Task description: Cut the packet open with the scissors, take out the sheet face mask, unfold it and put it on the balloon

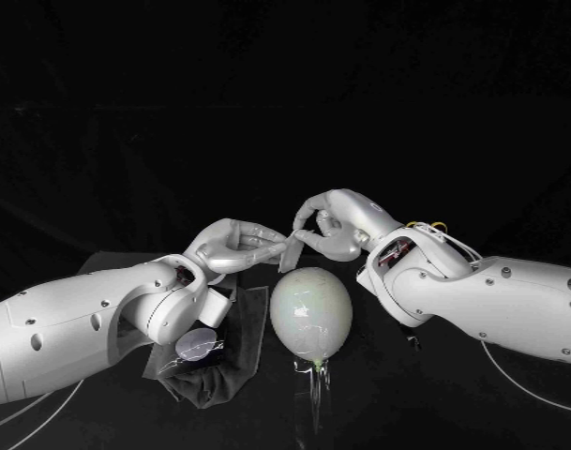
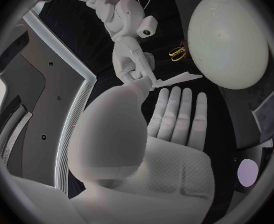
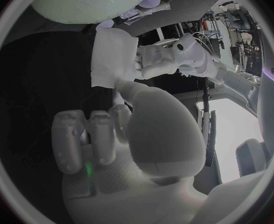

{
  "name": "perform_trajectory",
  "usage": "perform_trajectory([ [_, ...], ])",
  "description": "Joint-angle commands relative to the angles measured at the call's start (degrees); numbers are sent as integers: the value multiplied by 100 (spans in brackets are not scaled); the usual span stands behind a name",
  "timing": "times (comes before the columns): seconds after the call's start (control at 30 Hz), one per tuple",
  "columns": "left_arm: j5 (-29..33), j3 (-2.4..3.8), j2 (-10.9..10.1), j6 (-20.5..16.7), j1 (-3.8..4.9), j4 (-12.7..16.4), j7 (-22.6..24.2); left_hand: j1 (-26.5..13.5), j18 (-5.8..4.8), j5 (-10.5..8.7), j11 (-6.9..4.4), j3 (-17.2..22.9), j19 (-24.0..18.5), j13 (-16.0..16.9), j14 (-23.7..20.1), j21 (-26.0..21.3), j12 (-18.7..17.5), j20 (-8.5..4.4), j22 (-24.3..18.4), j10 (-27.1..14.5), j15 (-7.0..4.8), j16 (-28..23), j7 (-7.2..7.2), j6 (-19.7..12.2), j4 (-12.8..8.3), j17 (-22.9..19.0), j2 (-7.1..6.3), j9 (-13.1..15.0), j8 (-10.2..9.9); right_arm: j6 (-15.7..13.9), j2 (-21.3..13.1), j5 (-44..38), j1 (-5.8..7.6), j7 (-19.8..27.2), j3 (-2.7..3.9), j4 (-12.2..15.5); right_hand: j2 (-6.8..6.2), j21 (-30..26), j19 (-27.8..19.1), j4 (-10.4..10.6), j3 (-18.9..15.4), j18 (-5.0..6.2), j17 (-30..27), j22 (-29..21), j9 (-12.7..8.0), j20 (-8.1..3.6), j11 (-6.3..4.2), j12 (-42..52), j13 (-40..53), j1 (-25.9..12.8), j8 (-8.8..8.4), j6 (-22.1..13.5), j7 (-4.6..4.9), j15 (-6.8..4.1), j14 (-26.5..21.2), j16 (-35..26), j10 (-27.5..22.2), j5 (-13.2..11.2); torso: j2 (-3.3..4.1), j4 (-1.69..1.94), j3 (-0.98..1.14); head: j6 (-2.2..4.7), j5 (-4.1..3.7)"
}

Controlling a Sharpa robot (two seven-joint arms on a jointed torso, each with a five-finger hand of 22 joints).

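The left hand (image 1: 238, 246) and right hand (image 1: 323, 221) meet just above the middle of the head view. The right hand pinches an edge of the folded white mask (image 1: 290, 251) with its thumb; the left is still open at the mask's edge. The left hand's fingers (image 2: 177, 112) lie straight, side by side. The balloon (image 1: 309, 312) lies at the centre, just below the mask.

The balloon (image 1: 312, 314) lies mid-way across the table (image 1: 407, 398). At its 12 o'clock, the sheet face mask (image 1: 290, 251) is between the left hand (image 1: 238, 246), at 10 o'clock, and the right hand (image 1: 328, 223), at 1 o'clock.
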Motion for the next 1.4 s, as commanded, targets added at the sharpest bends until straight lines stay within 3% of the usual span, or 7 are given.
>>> perform_trajectory([
  [0.03, -18, 7, 27, 73, 7, 9, 29, -52, -70, -10, -16, -97, -13, 8, -21, -19, 35, -7, 15, -39, 11, -17, 163, 49, 8, 13, -19, -11, -28, 63, 12, -97, 4, -22, 5, 11, 53, 37, 622, 6, 27, -80, 1510, 1506, 133, -14, 13, 5, 657, -14, 138, 43, 15, -40, 609, 23, 33, 13, 1, -1, 2, 0, -2],
  [0.27, -18, 7, 60, 34, 7, -3, -12, -48, -26, -10, -32, -228, 64, 17, 46, 17, 64, -11, 27, -1, -9, 17, 151, 98, -9, 41, 34, -19, -27, 63, 16, -110, 4, -24, 5, 33, 53, 37, 622, 6, 27, -80, 1510, 1506, 133, -14, 13, 5, 657, -14, 138, 43, 15, -40, 609, 23, 33, 13, 1, -2, 3, -3, -3],
  [0.37, -16, 7, 69, 7, 7, -7, -29, 22, 3, -9, -61, -269, 108, 25, 114, 34, 98, -12, 29, 63, -37, 53, 120, 161, -47, 68, 117, -22, -14, 62, 13, -112, 4, -24, 5, 46, 53, 37, 622, 6, 27, -80, 1510, 1506, 133, -14, 13, 5, 657, -14, 138, 43, 15, -40, 609, 23, 33, 13, -1, -2, 3, -4, -2],
  [0.53, 100, 7, 82, 7, 7, -22, -65, 350, 103, -6, -159, -2, 263, 30, 278, 107, 160, -24, 49, 222, -120, 140, 20, 334, -173, 126, 487, -12, 54, 60, 1, -115, 4, -23, 5, 86, 53, 37, 622, 6, 27, -80, 1510, 1506, 133, -14, 13, 5, 657, -14, 138, 43, 15, -40, 609, 23, 33, 13, 1, -3, 3, -3, -2],
  [0.77, 110, 7, 91, 37, 7, -27, -88, 669, 351, -12, -337, 460, 642, 41, 650, 307, 291, -49, 106, 649, -276, 313, -145, 668, -466, 248, 775, 77, 283, 63, -8, -123, 4, -25, 5, 107, 53, 37, 622, 6, 27, -80, 1510, 1506, 133, -14, 13, 5, 657, -14, 138, 43, 15, -40, 609, 23, 33, 13, -1, -1, 3, -4, -2],
  [0.87, 92, 7, 92, 65, 7, -28, -92, 688, 388, -15, -412, 592, 754, 51, 845, 392, 342, -70, 135, 859, -361, 388, -206, 777, -591, 304, 874, 142, 399, 79, -7, -124, 4, -33, 5, 102, 52, 37, 622, -4, 38, -80, 1510, 1506, 136, -13, 13, 16, 665, -21, 146, 43, 15, -40, 609, 23, 40, 13, 0, 0, 2, -6, -2],
  [1.4, 170, 7, 87, 246, 7, -14, -107, 478, 378, -7, -467, 793, 788, 26, 971, 475, 289, -99, 161, 1032, -410, 385, -271, 781, -679, 365, 961, 251, 526, 281, 23, -134, 4, -125, 5, 18, 52, 37, 622, -4, 38, -80, 1510, 1506, 136, -13, 13, 16, 665, -21, 146, 43, 15, -40, 609, 23, 40, 13, -1, 2, 0, -43, -5],
])
